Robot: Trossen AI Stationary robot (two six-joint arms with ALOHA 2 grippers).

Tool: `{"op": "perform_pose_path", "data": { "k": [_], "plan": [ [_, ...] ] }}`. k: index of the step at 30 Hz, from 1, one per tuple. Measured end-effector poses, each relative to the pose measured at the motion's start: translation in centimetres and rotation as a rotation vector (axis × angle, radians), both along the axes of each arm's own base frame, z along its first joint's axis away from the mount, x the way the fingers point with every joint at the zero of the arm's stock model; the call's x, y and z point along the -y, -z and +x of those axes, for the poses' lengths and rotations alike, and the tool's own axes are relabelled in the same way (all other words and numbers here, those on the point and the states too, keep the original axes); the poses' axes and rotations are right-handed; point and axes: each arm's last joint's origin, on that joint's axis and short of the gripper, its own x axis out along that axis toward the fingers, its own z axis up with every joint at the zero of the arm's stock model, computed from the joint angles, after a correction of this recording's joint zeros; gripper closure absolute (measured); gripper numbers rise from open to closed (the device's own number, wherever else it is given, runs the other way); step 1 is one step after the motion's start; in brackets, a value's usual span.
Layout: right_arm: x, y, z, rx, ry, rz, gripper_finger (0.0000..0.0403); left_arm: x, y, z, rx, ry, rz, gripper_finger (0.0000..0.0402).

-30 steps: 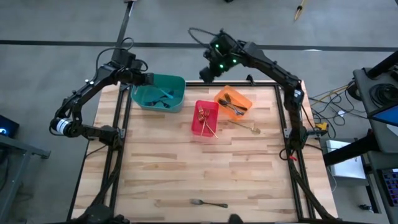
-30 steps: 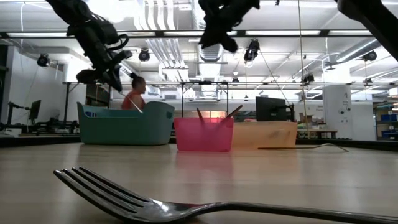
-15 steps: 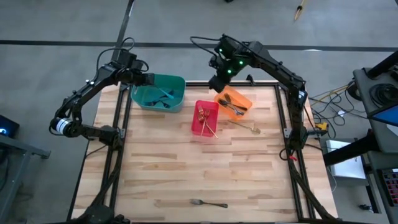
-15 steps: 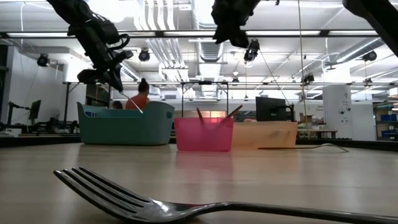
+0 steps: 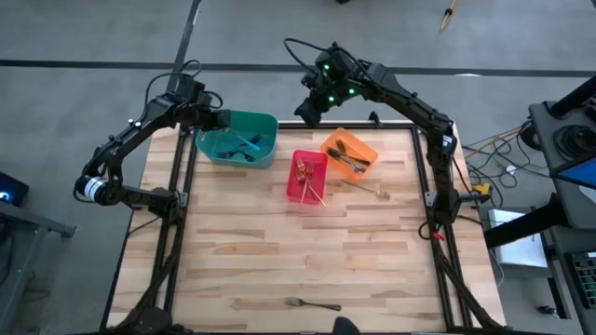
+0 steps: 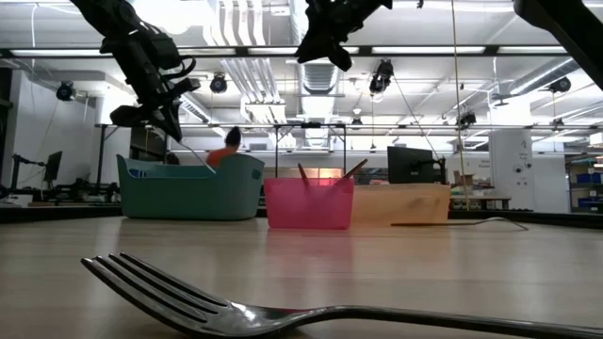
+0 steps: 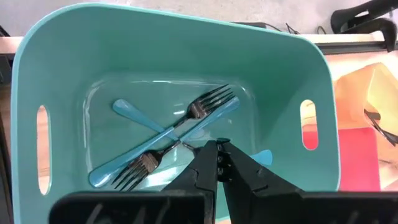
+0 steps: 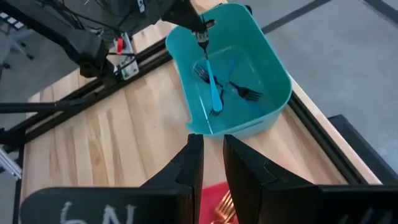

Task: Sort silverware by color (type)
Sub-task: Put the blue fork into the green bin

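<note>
1. Since half a second ago, my right gripper (image 5: 308,110) has swung back from over the orange bin (image 5: 371,147) toward the table's far edge, between that bin and the teal bin (image 5: 268,122). My left arm has not shifted.
2. Right fingers (image 8: 189,163) stand a little apart, with nothing between them.
3. Left gripper (image 5: 221,119) hangs over the teal bin's left end, fingers closed on a blue fork (image 8: 210,74). The fork hangs tines-up, handle pointing down into the bin.
4. 3 more blue forks (image 7: 163,134) lie crossed on the teal bin's floor.
5. Red bin (image 5: 296,192) holds gold forks (image 5: 311,177). I cannot count them.
6. Orange bin holds dark-handled forks (image 5: 346,160).
7. 1 fork (image 5: 372,189) lies on the table (image 5: 242,251) just beside the orange bin, on its near side.
8. 1 silver fork (image 5: 312,303) lies alone near the table's front edge, well apart from the bins.
9. Person (image 6: 226,151) shows in the room behind the teal bin.
</note>
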Motion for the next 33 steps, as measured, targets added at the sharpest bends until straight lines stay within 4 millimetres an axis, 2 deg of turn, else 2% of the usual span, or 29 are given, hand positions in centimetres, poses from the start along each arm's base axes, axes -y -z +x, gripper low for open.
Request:
{"op": "perform_pose_path", "data": {
  "k": [10,33],
  "plan": [
    [0.2,-0.5,0.4,0.058,0.001,-0.033,0.0349,-0.3,0.5,0.0,-0.041,-0.045,-0.011,0.0402],
    [-0.1,0.3,-0.2,-0.035,-0.013,0.007,0.0349,-1.6,2.3,0.5,-0.1,-0.082,-0.063,0.0397]
  ]
}}
